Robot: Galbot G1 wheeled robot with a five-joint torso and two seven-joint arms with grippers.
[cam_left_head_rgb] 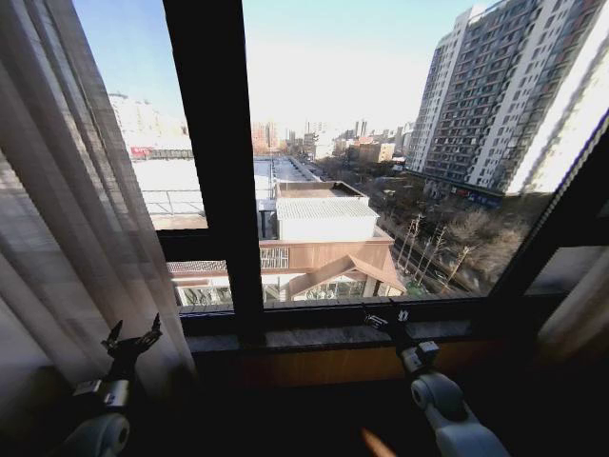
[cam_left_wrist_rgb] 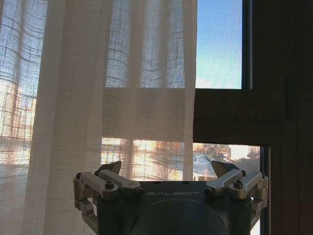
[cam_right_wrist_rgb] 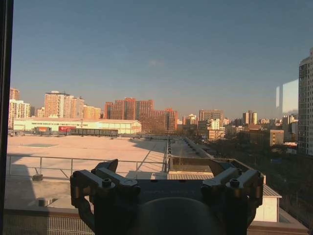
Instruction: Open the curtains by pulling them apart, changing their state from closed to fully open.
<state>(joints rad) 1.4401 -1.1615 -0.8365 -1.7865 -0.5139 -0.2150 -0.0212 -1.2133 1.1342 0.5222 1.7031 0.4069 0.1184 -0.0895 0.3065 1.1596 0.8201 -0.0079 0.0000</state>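
Daylight pours through a tall dark-framed window (cam_left_head_rgb: 214, 190) over rooftops and apartment blocks, with a brown sill (cam_left_head_rgb: 324, 335) along its base. On the left hangs the sheer cream pleated curtain panel (cam_left_head_rgb: 67, 219), bunched against the frame; a sliver of the same fabric shows at the far right (cam_left_head_rgb: 580, 314). The left pincer (cam_left_head_rgb: 131, 340), fingers spread and empty, sits low beside the left panel's inner edge. The right pincer (cam_left_head_rgb: 388, 319), also spread and empty, faces bare glass near the sill. To finish well, I judge the left pincer should close on that inner edge and sweep it further left, keeping the folds gathered rather than dragging one pleat.
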